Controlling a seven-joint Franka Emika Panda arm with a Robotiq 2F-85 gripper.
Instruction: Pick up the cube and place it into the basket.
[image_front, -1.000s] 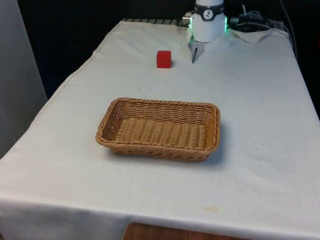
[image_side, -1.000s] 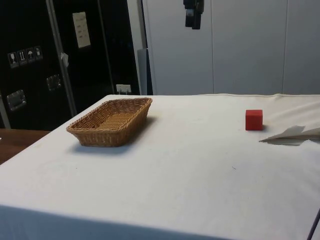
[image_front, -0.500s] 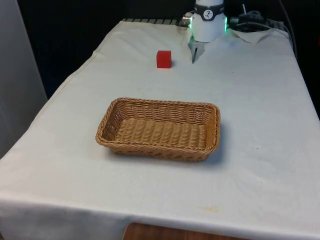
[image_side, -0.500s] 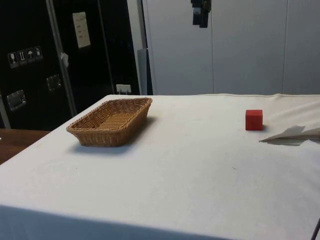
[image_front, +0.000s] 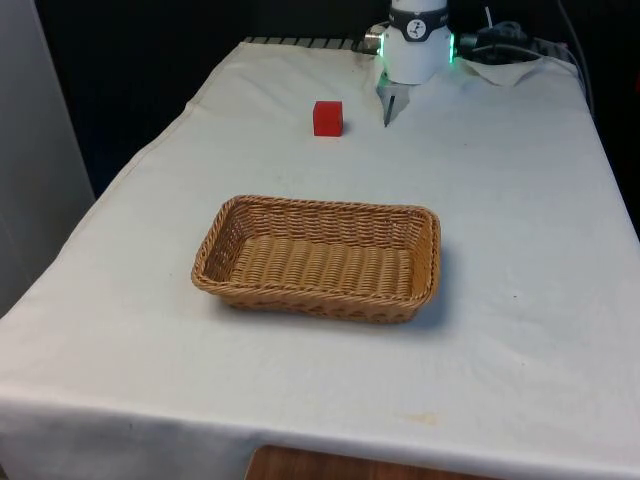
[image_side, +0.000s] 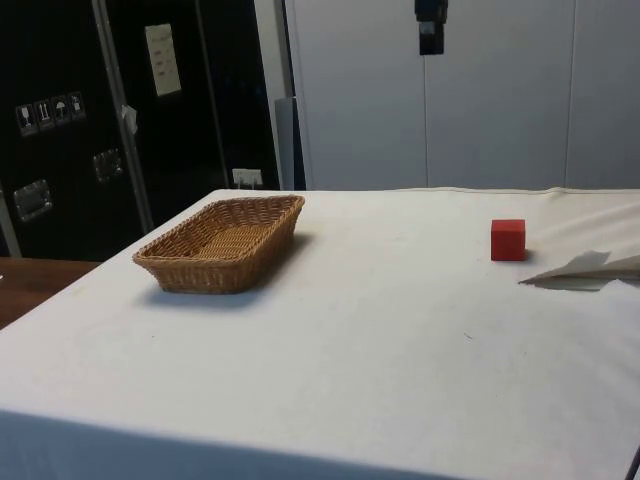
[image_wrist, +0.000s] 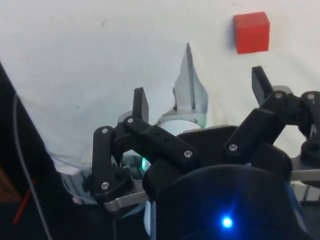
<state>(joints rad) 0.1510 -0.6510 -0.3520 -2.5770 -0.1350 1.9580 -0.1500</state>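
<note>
A red cube (image_front: 327, 117) rests on the white cloth near the robot's base, toward the front view's left. The side view has the cube (image_side: 508, 240) at the right, far from the wicker basket (image_side: 200, 275). The basket (image_front: 320, 206) sits mid-table, rectangular and with nothing inside. My gripper (image_side: 431, 28) hangs high above the table, between basket and cube and nearer the cube. In the wrist view the gripper (image_wrist: 200, 92) is open, holding nothing, and the cube (image_wrist: 251, 32) lies far below, beyond one fingertip (image_wrist: 260, 82).
The robot's white base (image_front: 415, 50) stands at the table's far end. A raised fold of cloth (image_front: 388, 105) sticks up beside the base, close to the cube; the fold (image_side: 585, 268) shows at the side view's right edge.
In the side view the gripper has moved to the right, high up, from above the basket's side toward the cube. Cube and basket have not moved.
</note>
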